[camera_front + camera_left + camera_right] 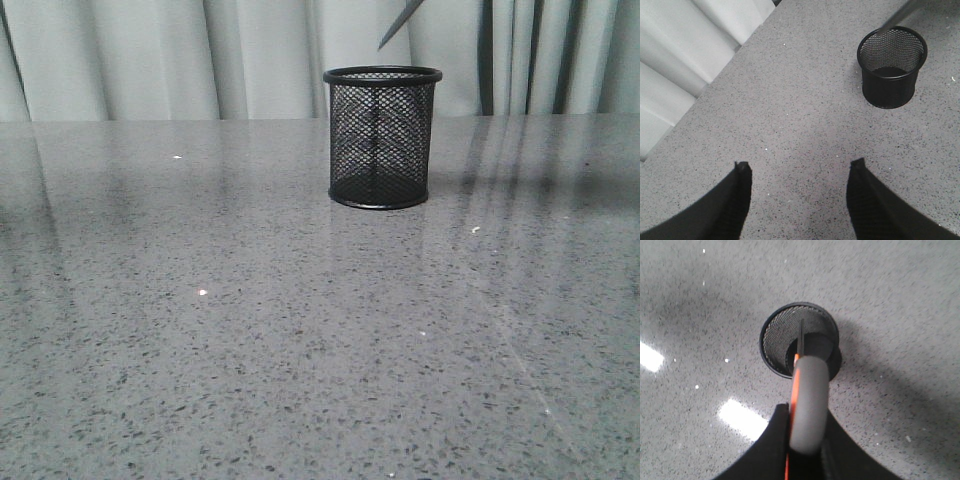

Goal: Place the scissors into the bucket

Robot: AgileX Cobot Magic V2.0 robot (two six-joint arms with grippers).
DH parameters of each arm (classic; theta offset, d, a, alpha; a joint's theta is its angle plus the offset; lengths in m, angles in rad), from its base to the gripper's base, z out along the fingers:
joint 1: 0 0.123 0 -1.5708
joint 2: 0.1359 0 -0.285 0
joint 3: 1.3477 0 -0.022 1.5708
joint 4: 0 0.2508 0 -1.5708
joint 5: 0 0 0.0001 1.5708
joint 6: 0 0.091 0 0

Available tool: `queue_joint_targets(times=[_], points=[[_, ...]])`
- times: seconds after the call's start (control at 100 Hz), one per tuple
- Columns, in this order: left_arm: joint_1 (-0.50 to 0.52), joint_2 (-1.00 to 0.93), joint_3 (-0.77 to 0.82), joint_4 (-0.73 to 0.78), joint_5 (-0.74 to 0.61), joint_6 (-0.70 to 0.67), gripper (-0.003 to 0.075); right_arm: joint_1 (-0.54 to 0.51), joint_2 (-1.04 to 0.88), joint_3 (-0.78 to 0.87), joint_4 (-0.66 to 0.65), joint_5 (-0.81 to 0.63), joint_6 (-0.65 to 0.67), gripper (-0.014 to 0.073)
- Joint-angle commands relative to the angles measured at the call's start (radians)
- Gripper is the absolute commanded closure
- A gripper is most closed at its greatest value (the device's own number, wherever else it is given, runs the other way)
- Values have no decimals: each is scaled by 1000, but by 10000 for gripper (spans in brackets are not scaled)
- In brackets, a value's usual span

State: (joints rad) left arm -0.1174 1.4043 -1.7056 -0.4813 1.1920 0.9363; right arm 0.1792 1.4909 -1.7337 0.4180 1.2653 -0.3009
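Note:
The bucket [381, 137], a small black wire-mesh cup, stands upright on the grey table. It also shows in the left wrist view [892, 66] and the right wrist view [785, 337]. My right gripper [807, 412] is shut on the scissors [809, 400], gripping the grey, orange-lined handle, directly above the bucket's mouth with the blade pointing down into it. Only the blade tip [400, 24] shows in the front view, above the bucket rim; it also shows in the left wrist view [897, 17]. My left gripper [800, 167] is open and empty over bare table, away from the bucket.
Pale curtains [150, 55] hang behind the table's far edge. The speckled grey tabletop [250, 330] spreads wide in front of the bucket. Bright light reflections lie on the table [742, 417] beside the right gripper.

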Motion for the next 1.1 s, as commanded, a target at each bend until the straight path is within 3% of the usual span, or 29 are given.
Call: queue_joint_targets(times=[0.0, 0.91, 1.0, 1.09], points=[[3, -33, -32, -43, -55, -12, 335, 16, -20, -12, 9, 28, 3, 638], [3, -33, -32, -43, -56, -12, 335, 56, 101, -10, -73, 3, 1, 635], [3, -33, -32, -43, -56, -12, 335, 56, 101, -14, -68, 3, -5, 586], [3, -33, -32, -43, -56, -12, 335, 56, 101, -14, -59, 2, -5, 454]])
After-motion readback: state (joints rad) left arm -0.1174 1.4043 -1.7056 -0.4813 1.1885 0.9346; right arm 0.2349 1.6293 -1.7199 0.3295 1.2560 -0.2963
